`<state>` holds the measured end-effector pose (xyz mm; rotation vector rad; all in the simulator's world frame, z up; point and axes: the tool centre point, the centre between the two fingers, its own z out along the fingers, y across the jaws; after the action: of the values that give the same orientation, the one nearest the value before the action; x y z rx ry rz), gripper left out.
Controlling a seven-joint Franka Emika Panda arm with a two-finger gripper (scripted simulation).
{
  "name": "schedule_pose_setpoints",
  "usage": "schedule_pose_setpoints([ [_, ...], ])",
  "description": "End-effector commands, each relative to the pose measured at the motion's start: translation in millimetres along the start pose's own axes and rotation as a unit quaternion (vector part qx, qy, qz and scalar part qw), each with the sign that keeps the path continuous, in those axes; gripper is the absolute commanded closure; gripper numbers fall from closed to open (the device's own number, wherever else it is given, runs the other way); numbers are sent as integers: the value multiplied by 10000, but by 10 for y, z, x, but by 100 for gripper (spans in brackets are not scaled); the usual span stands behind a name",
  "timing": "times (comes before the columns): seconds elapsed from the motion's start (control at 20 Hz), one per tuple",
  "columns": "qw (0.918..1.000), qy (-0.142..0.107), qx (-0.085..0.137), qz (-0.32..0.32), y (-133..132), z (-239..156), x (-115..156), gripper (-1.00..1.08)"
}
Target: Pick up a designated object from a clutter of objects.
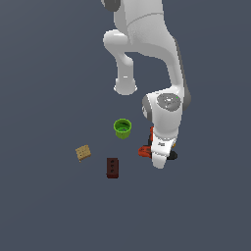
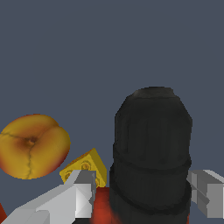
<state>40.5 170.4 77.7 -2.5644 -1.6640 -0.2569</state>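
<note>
gripper wide open, fingers straddling drill chuck w/ small gaps, not gripping.

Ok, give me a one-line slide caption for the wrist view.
Open gripper straddling the power drill's black chuck, with the peach and yellow die close beside.

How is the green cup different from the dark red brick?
The green cup is round and open at the top; the dark red brick is boxy with straight edges. The cup is bright green, while the brick is very dark red with small holes on top. Both sit on the grey floor, untouched.
</note>
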Motion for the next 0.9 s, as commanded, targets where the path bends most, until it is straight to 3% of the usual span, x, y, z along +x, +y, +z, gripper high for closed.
schedule_pose_setpoints([
  [0.0,10000,2,-8,2,8,6,-2,108],
  [0.85,10000,9,-4,-5,68,-153,-77,108],
])
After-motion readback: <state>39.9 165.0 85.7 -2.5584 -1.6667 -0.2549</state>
